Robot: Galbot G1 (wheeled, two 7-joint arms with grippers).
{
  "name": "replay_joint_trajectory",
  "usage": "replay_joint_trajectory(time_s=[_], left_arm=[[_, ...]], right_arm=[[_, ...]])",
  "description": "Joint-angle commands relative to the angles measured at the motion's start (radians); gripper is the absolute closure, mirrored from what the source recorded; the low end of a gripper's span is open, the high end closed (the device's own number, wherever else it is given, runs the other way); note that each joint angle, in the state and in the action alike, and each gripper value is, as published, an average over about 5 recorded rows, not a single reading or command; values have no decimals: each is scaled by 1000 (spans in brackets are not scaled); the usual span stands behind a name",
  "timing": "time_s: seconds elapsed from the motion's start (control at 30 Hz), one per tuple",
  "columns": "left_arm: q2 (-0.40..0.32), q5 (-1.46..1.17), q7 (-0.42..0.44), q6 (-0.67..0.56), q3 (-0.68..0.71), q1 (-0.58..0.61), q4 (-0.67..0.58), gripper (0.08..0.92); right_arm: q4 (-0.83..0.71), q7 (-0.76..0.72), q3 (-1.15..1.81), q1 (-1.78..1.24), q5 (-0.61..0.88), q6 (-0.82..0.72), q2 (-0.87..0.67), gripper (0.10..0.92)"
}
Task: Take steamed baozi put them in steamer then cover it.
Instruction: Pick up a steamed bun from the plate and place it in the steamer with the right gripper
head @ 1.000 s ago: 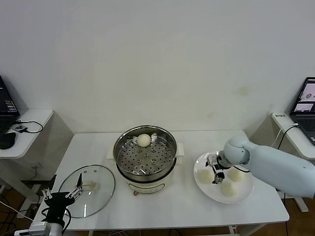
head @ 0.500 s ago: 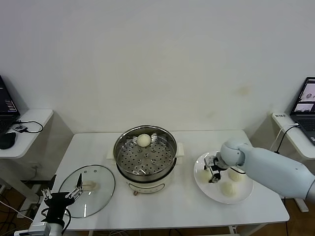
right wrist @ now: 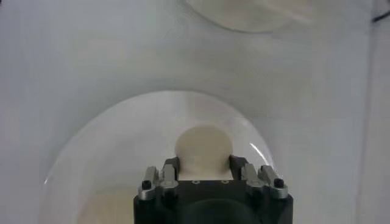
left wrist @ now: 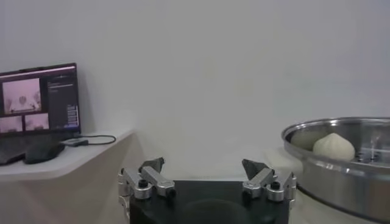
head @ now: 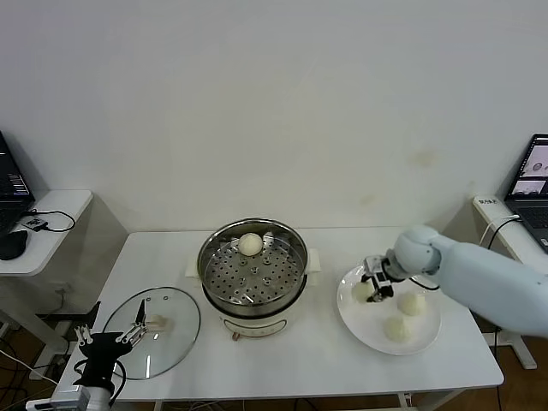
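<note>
White tabletop [head: 317, 351]: round steel steamer [head: 253, 267], one cream bun [head: 250, 244] inside. Right gripper [head: 374, 286] clasps plate-side bun [right wrist: 203, 148]; next, lift. Left gripper [left wrist: 206, 178] parked, fingers spread.

I see bright, even light from above in my head view, and the shadows on the table [head: 317, 351] are soft and weak. The steamer [head: 253, 265] shows small glare on its metal rim, and the cover [head: 152, 332] gives pale reflections. In my left wrist view the wall is flat grey-white and the picture looks a little hazy. In my right wrist view the plate [right wrist: 91, 152] around the gripper [right wrist: 204, 163] is washed out, with few shadows.
</note>
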Motion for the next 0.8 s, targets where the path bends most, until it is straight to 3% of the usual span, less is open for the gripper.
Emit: replay_joint_trajectory(time_s=[0.03, 0.23, 0.47, 0.8], left_arm=[[2, 0, 1, 1, 2, -1, -3, 177], [6, 0, 1, 2, 10, -5, -12, 177], [5, -1, 0, 2, 3, -8, -15, 177], [1, 1, -1, 1, -19, -3, -21, 177]], right_arm=[[63, -2, -148, 387, 197, -32, 27, 491], [54, 26, -232, 549, 346, -97, 185, 485], [35, 114, -227, 484, 500, -194, 384, 482], [-147, 208, -198, 305, 522, -272, 640, 482]])
